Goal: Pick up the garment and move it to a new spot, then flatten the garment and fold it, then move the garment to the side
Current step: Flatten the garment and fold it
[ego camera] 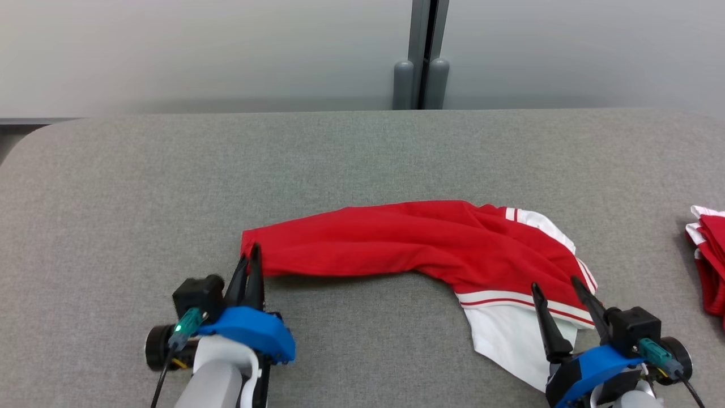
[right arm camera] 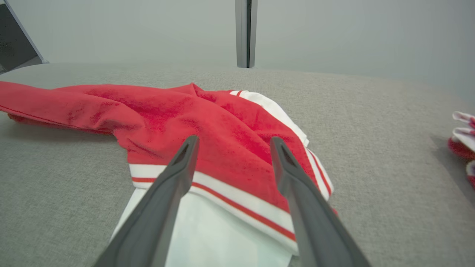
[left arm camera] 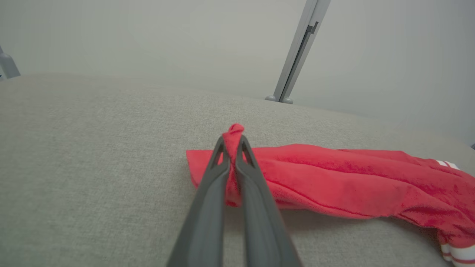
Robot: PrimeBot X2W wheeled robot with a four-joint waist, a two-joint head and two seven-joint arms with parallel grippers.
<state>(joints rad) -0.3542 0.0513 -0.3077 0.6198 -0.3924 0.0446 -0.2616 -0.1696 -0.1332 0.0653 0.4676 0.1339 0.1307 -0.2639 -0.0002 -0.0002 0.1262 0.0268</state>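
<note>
The left gripper (ego camera: 252, 255) is pinching the left corner of the red garment (ego camera: 408, 238) between closed fingers, with cloth poking out past the tips. The right gripper (ego camera: 555, 283) is hanging with its fingers spread over the white-striped end. The garment is lying crumpled on the grey table (ego camera: 170, 187) in front of the robot.

Surface: grey fabric-covered table (ego camera: 362, 153), rounded at its far left corner;
Backdrop: plain pale wall (ego camera: 198, 51);
Upright: grey post (ego camera: 422, 68), stood behind the table's far edge;
Right edge: red-and-white cloth pile (ego camera: 711, 255), lay on the table, partly cut off
</note>
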